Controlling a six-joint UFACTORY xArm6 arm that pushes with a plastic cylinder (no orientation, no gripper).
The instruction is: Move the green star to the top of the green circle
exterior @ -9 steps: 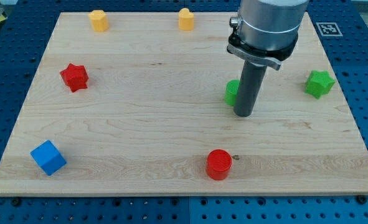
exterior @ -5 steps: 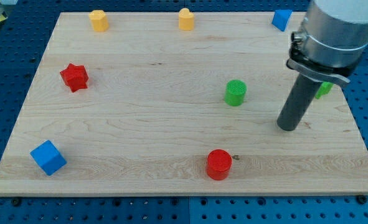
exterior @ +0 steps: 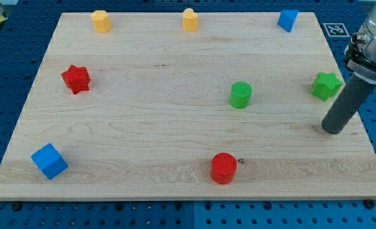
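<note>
The green star point(exterior: 326, 85) sits near the board's right edge, just above my tip point(exterior: 332, 130) and a little to its left, not touching. It has no clear long side. The rod leans up toward the view's right and holds nothing. The green circle point(exterior: 240, 95) lies well to the tip's left. The arm's top is cut off.
</note>
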